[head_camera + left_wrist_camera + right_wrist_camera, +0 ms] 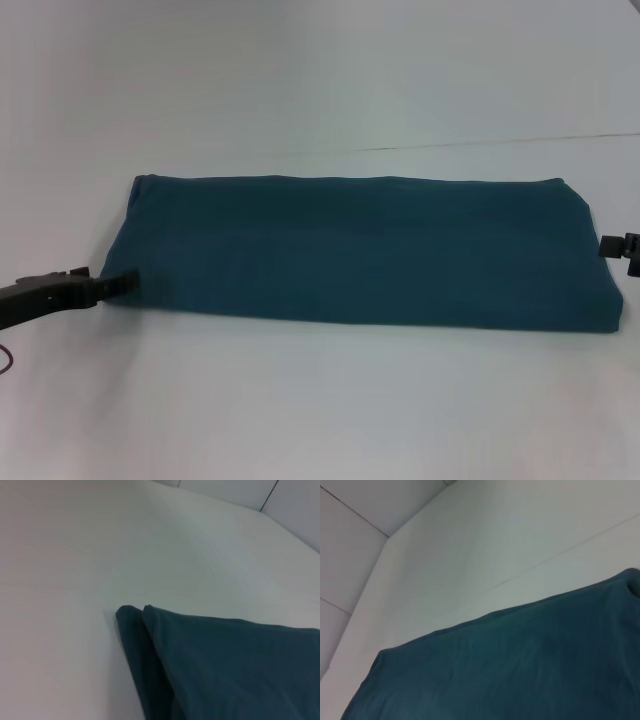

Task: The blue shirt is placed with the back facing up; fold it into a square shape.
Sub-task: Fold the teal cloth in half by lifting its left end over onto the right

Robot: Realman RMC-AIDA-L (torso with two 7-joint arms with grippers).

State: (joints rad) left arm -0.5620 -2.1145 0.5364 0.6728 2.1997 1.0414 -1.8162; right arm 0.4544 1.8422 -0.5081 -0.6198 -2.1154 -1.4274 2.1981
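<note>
White counter (320,420) fills the head view, plain and matte, with a thin seam line running across the far right. Shirt (360,250) lies mid-counter, folded into a long wide band, dark teal-blue, soft knit, no print. Surface mostly smooth, faint creases only. Far edge straight; near edge slopes slightly down toward the right. Left wrist view shows two stacked layers at a rounded fold corner (131,613). Right wrist view shows the broad flat fabric and a soft corner.

Left gripper (128,282) sits low on the counter at the shirt's near-left corner, tip touching the edge; cannot tell if jaws are wide, narrow or pinching cloth. Right gripper (622,248) is at the shirt's right end, mostly cut off; jaws state cannot tell.

Bare counter all round: wide in front and behind, less at both ends.
</note>
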